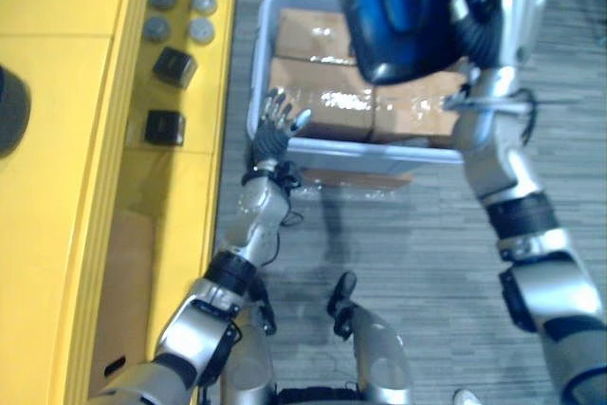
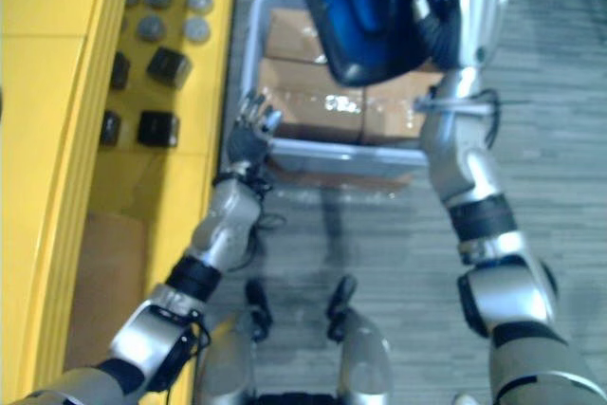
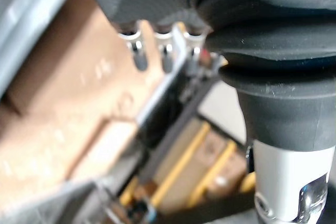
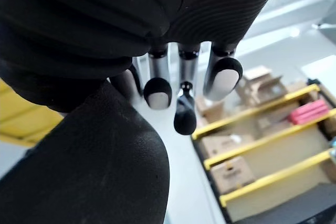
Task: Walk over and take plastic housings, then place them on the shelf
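A large glossy dark-blue plastic housing (image 1: pixel 403 7) hangs in the air above the grey bin (image 1: pixel 379 151). My right hand (image 1: pixel 498 16) is raised against the housing's right side, back towards me, fingers straight. In the right wrist view the fingers (image 4: pixel 157 90) reach past a dark matte surface (image 4: pixel 89 166) lying close to the palm. My left hand (image 1: pixel 275 130) hovers at the bin's left rim, fingers relaxed and holding nothing. Its fingers (image 3: pixel 139 51) point over a cardboard box (image 3: pixel 68 103).
The bin holds several taped cardboard boxes (image 1: pixel 322 92). A yellow shelf (image 1: pixel 57 187) runs down the left side, with four small black blocks (image 1: pixel 175 66) and several grey round caps (image 1: pixel 180 14) on it. Grey carpet (image 1: pixel 398 234) lies in front of the bin.
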{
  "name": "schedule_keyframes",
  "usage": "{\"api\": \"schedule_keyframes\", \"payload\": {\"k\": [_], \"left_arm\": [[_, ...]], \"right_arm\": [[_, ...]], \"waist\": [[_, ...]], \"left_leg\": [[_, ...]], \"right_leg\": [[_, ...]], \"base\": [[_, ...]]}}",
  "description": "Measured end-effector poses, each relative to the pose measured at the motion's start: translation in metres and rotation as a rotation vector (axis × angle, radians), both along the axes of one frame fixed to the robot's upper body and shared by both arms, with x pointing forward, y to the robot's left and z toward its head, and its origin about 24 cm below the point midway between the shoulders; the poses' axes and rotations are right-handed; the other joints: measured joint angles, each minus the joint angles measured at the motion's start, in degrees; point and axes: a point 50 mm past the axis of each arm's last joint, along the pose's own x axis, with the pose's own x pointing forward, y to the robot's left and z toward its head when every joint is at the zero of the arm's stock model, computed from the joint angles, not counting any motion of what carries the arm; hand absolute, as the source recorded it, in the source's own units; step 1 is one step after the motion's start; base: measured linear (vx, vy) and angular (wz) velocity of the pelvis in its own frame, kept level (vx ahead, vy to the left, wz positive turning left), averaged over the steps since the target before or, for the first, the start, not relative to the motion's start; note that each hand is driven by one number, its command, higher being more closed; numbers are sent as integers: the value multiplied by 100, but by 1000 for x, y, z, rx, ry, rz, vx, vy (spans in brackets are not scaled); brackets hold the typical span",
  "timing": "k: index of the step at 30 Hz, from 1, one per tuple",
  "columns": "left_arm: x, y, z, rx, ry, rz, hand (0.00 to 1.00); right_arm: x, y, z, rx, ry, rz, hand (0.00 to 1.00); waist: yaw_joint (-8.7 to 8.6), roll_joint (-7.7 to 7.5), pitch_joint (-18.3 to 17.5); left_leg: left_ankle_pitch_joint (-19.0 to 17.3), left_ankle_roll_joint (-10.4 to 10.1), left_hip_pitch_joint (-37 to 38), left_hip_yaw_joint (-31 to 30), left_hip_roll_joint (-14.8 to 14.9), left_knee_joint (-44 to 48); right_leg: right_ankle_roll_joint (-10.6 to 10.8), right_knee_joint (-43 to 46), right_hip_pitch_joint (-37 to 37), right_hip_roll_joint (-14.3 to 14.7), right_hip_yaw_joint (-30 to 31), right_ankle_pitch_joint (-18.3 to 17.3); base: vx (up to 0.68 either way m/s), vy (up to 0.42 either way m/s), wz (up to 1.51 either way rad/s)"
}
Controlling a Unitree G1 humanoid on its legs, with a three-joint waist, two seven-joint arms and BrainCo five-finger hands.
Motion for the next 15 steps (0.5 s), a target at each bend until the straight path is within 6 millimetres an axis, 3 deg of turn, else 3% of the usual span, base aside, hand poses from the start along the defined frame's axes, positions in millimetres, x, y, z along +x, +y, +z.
{"api": "schedule_keyframes", "payload": {"k": [9, 15], "left_arm": [[2, 10, 12, -19, -63, 27, 0], [-3, 3, 22, 8, -101, -17, 0]], "right_arm": [[3, 15, -17, -86, 71, 34, 100], [9, 16, -33, -109, 140, 23, 100]], "waist": [[25, -2, -44], [106, 3, -61]], "left_leg": [[18, 27, 122, 116, -31, -15], [43, 62, 52, -56, -53, 20]], "right_leg": [[33, -320, 193, 33, 54, 221], [46, -560, 365, 67, -116, 342]], "base": [[-31, 41, -3], [-15, 54, 14]]}}
